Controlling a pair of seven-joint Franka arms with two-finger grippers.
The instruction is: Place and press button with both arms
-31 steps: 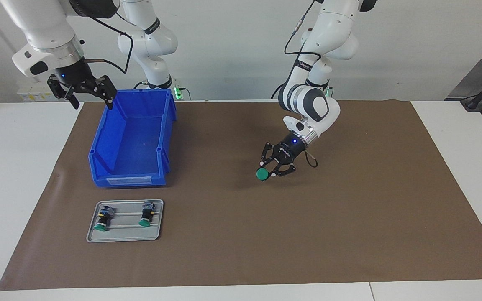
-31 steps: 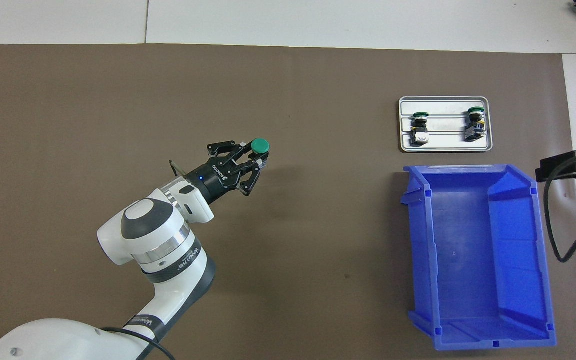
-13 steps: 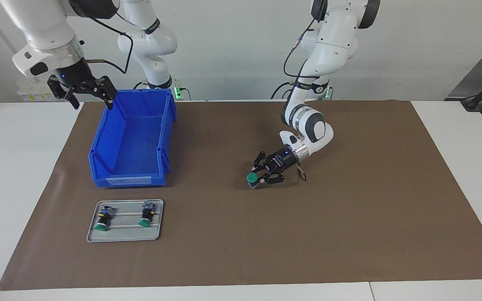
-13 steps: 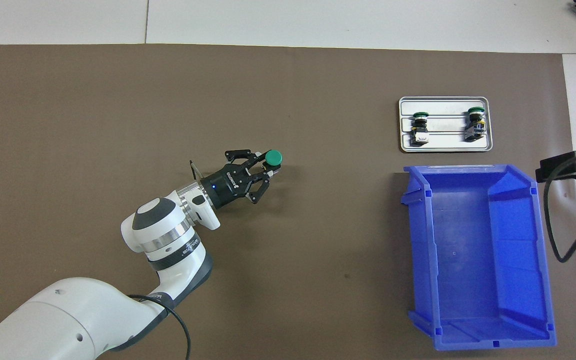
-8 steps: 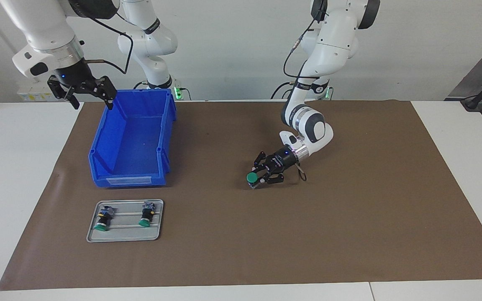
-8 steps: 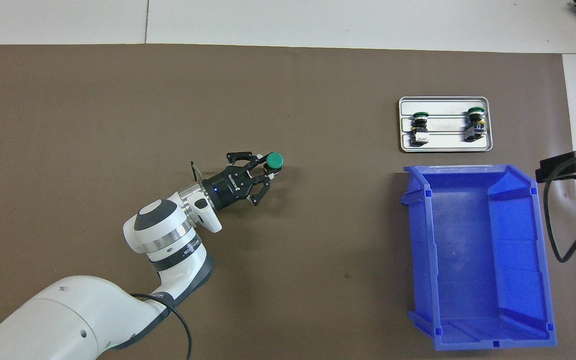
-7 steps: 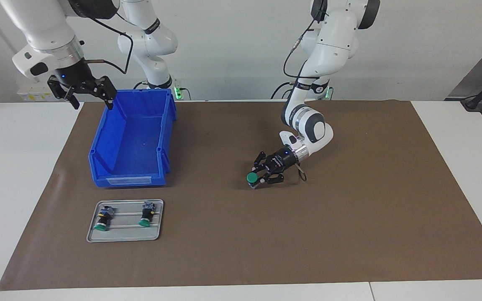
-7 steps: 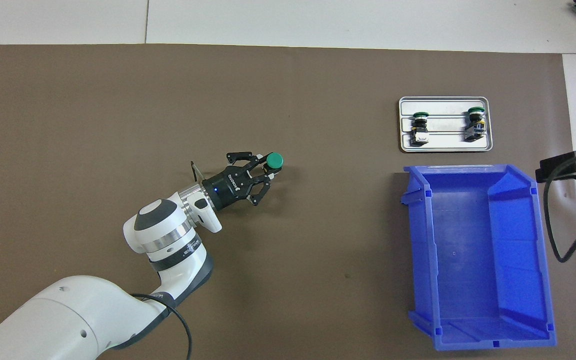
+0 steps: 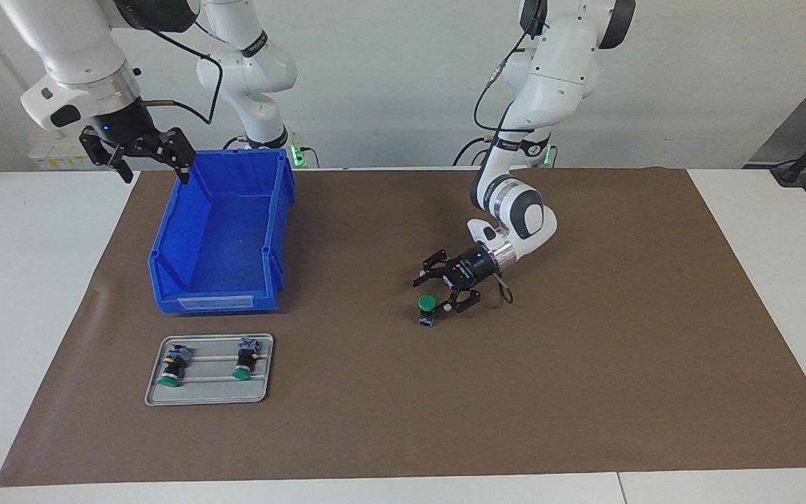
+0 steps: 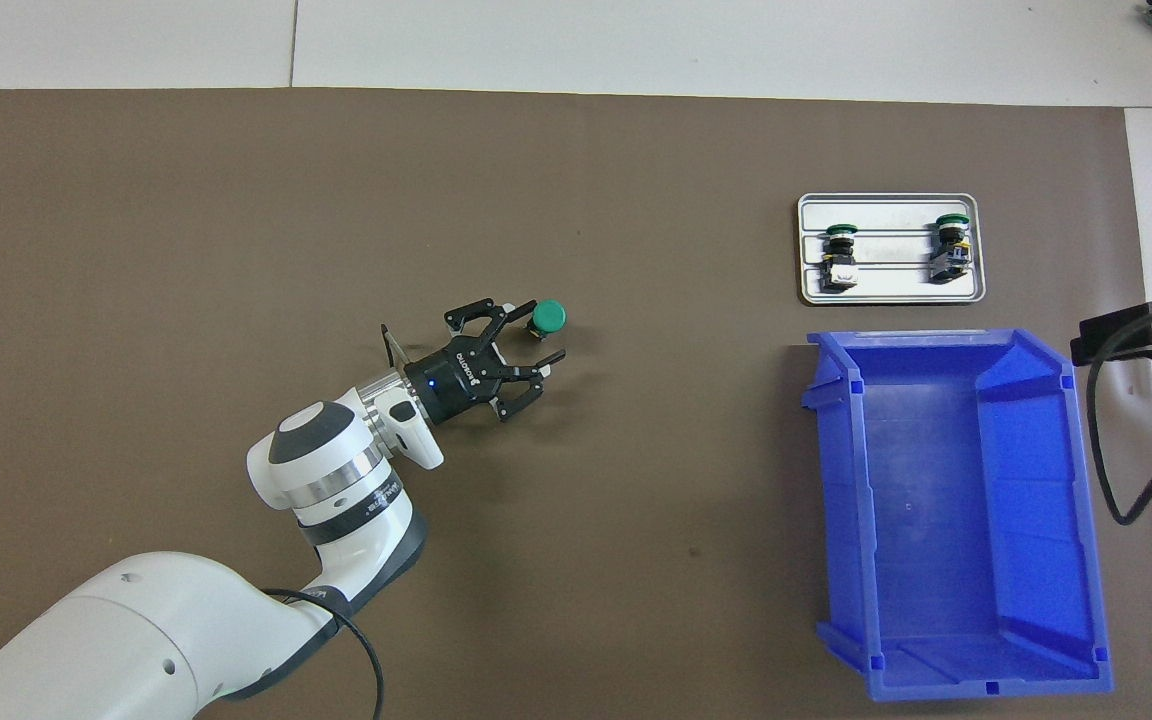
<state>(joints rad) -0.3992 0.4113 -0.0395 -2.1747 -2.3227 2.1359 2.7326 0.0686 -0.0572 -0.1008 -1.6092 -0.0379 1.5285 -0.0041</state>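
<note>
The button (image 9: 427, 306) stands upright on the brown mat (image 9: 585, 336) near the table's middle, green cap (image 10: 547, 316) up. My left gripper (image 9: 433, 294) lies low beside it, open, with its fingertips spread to either side of the button. Whether a finger still touches the button I cannot tell. My right gripper (image 9: 153, 170) hangs open and holds nothing, high over the end of the blue bin (image 9: 277, 231) farthest from the robots. That arm waits.
The empty blue bin (image 10: 1036, 520) sits toward the right arm's end. Farther from the robots than the bin is a metal tray (image 9: 207, 399) with two more green-capped buttons (image 9: 168, 369) (image 9: 243, 362) lying on their sides. White table surrounds the mat.
The left gripper lowered the button to the mat and has now opened. The button stands free, upright. The right arm has not moved.
</note>
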